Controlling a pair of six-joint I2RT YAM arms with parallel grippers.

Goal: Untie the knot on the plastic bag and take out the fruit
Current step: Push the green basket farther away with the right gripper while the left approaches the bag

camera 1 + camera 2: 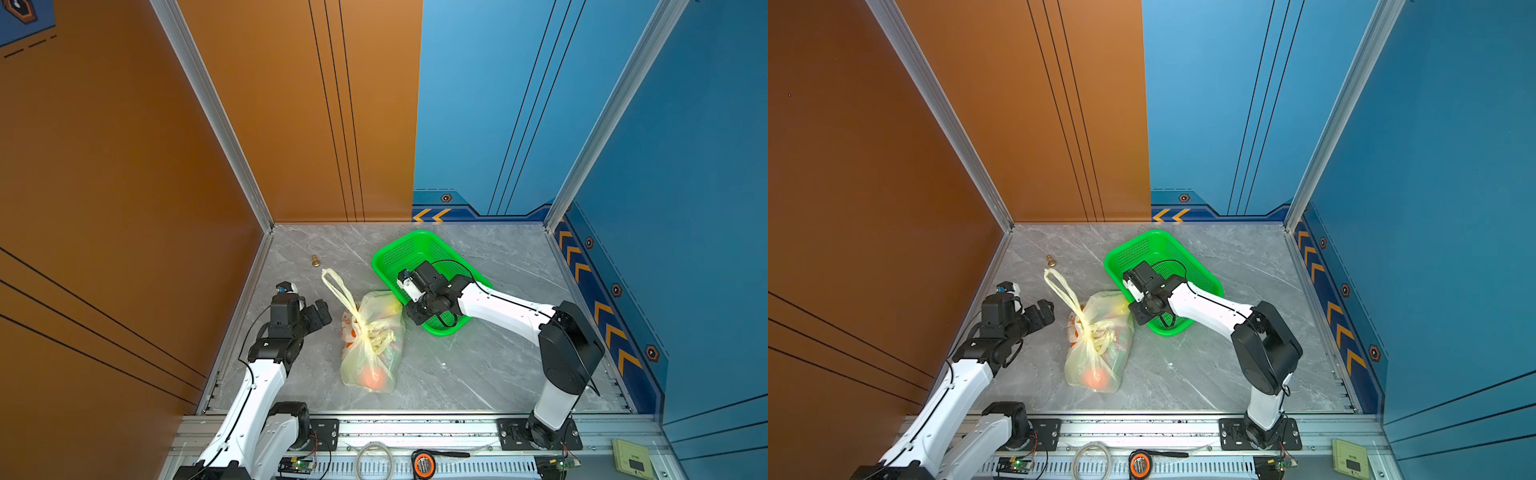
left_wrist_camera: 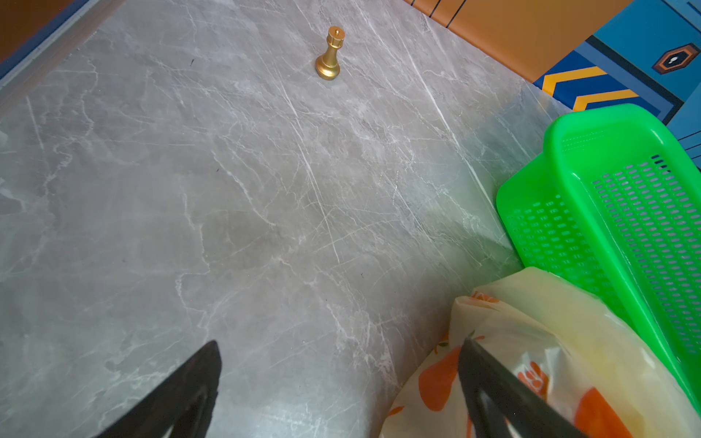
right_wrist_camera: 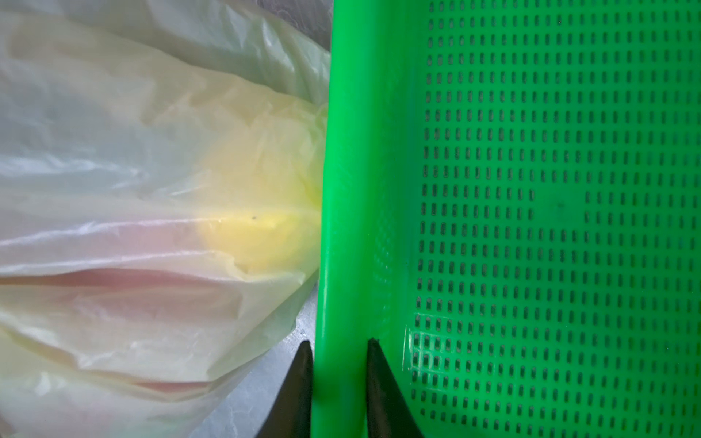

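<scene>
Two hands, well apart from each other. Right hand (image 3: 339, 341): clamped on the rim of the basket (image 3: 341, 189), one finger outside the wall, one inside. Right against that rim, the bag (image 3: 132, 170), a yellow fruit (image 3: 261, 235) showing through its film next to the wall. Left hand (image 2: 341, 341): fingers wide apart, nothing between them, above the counter (image 2: 189, 189) at the other side of the bag, one finger in front of its orange print. Between both hands, the bag lying on the counter, closed. On top of it the knot (image 1: 365, 331), tied, with long thin loops stretched toward the chess piece (image 1: 315, 261). Through the film at the end nearest the arm bases, an orange fruit (image 1: 372, 377). Chess piece upright, well apart from the basket, near the loop ends.
</scene>
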